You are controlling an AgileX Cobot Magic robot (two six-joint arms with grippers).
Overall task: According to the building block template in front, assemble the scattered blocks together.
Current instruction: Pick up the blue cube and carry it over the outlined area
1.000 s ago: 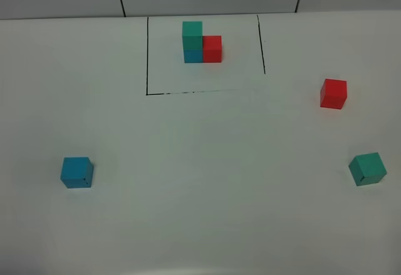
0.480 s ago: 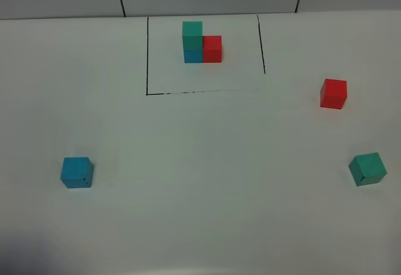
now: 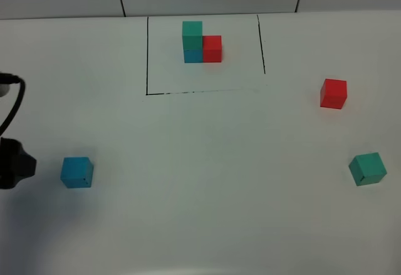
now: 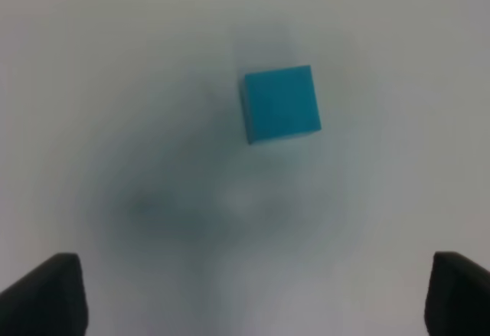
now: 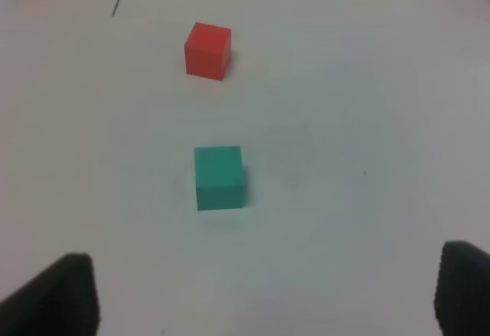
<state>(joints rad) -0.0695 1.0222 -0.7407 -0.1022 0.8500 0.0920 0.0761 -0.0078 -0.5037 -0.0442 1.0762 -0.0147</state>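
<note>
step: grab blue cube [image 3: 77, 172] | where: 8 o'clock on table [image 3: 207, 187], block template [image 3: 202, 42] at 12 | left gripper [image 4: 253, 296]: wide apart, empty | right gripper [image 5: 260, 294]: wide apart, empty | tip: centre over cube, turn jaws to match its flat sides

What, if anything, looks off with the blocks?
Nothing stands out. The blue block, red block and green block sit flat and apart, undamaged. The template is intact inside its black lines.

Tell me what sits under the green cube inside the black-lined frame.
A blue cube lies directly under the green cube, a red cube beside it. Its top face is covered.
</note>
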